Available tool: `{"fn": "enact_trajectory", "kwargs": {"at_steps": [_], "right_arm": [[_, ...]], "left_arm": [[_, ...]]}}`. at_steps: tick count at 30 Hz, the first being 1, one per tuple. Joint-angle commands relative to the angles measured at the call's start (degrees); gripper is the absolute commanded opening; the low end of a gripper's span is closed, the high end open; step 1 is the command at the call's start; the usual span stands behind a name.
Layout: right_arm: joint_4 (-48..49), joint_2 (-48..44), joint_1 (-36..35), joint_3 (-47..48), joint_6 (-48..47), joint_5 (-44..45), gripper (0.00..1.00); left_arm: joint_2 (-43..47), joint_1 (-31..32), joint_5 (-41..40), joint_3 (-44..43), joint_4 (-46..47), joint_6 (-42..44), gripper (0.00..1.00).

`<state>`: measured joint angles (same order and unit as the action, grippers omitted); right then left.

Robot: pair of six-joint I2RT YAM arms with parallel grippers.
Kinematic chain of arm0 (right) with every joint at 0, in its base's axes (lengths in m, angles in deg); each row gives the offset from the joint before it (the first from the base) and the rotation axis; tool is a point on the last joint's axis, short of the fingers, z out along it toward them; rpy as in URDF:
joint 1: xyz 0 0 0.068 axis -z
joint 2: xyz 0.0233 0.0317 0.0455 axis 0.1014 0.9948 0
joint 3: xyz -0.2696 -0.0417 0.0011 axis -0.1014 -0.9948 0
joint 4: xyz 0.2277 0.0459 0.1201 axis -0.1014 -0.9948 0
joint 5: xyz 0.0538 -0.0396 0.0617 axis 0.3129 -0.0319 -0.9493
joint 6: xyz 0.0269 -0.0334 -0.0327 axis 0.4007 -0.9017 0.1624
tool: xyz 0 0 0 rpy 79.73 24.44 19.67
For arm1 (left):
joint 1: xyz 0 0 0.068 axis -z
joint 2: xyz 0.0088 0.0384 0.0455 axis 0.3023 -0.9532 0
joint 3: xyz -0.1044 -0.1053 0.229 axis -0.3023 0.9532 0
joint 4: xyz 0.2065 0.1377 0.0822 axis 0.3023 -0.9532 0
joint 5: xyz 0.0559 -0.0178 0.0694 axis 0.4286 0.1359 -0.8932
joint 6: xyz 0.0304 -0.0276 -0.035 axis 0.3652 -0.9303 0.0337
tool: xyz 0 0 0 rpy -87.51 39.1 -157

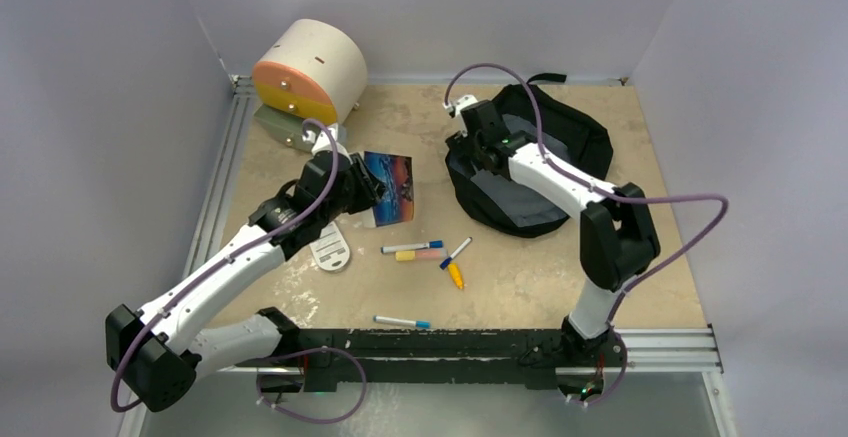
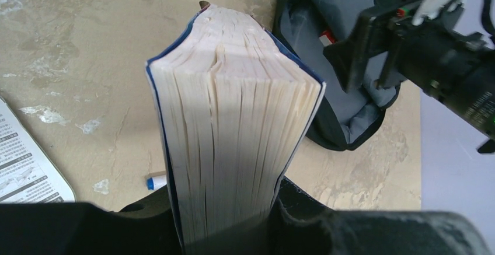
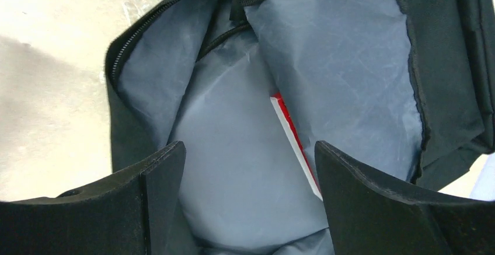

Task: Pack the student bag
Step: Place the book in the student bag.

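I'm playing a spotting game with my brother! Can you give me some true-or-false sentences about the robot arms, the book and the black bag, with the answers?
1. The left gripper is holding a thick book. True.
2. The student bag is zipped shut. False: it lies open, with its grey lining showing.
3. The right gripper is open, right above the bag's opening. True.
4. All the pens are already in the bag. False: several lie loose on the table.
5. The bag is empty. False: a flat red-and-white thing is inside.
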<state>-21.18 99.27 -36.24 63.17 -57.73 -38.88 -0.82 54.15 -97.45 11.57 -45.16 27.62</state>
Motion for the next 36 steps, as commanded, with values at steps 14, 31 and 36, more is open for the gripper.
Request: {"fn": "enact_trajectory", "kwargs": {"at_steps": [14, 31, 36], "right_arm": [[20.0, 16.1, 0.5, 6.0, -14.2, 23.9, 0.51], [-4.5, 38.2, 2.1, 52.1, 9.9, 12.6, 0.12], [-6.2, 32.0, 3.4, 44.6, 9.1, 9.9, 0.54]], "left_arm": [[5.7, 0.2, 1.0, -0.4, 6.7, -1.7, 0.00], [5.8, 0.3, 1.3, -1.7, 5.8, -1.7, 0.00], [5.7, 0.2, 1.9, -2.6, 5.7, -1.1, 0.00]]}}
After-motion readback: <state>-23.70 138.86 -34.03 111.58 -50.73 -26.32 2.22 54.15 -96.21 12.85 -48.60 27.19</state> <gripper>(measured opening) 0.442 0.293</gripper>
